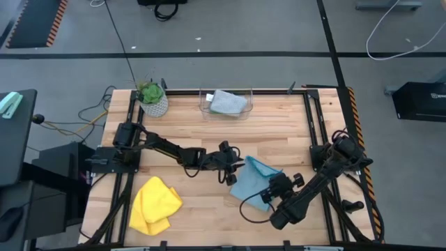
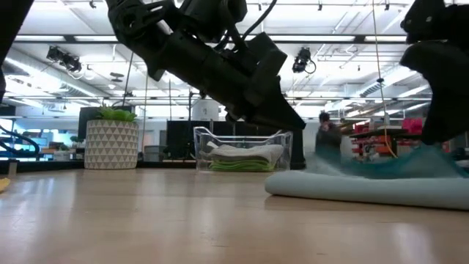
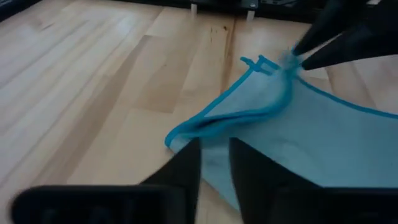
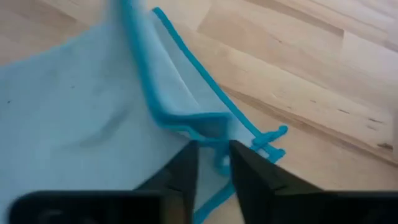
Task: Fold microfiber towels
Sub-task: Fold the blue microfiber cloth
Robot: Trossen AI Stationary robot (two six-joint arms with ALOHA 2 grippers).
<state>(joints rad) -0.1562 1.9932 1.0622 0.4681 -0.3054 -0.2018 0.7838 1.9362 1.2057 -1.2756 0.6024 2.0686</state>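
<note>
A light blue microfiber towel lies partly folded over itself on the wooden table, right of the middle. My left gripper is at the towel's left side, fingers a little apart over a folded edge. My right gripper comes from the near right and is open at a doubled-over corner beside the towel's hanging loop. A yellow towel lies crumpled near the front left. A pale grey towel rests in the clear bin on top of a green one. My left gripper has blue cloth showing in the narrow gap between its fingers; I cannot tell whether they touch it. My right gripper has the blue hem of the doubled corner in its gap, fingers slanting down from the near right; I cannot tell whether they touch it.
The clear bin stands at the far edge, middle. A potted plant is at the far left corner. Bare wood lies between the bin and the blue towel.
</note>
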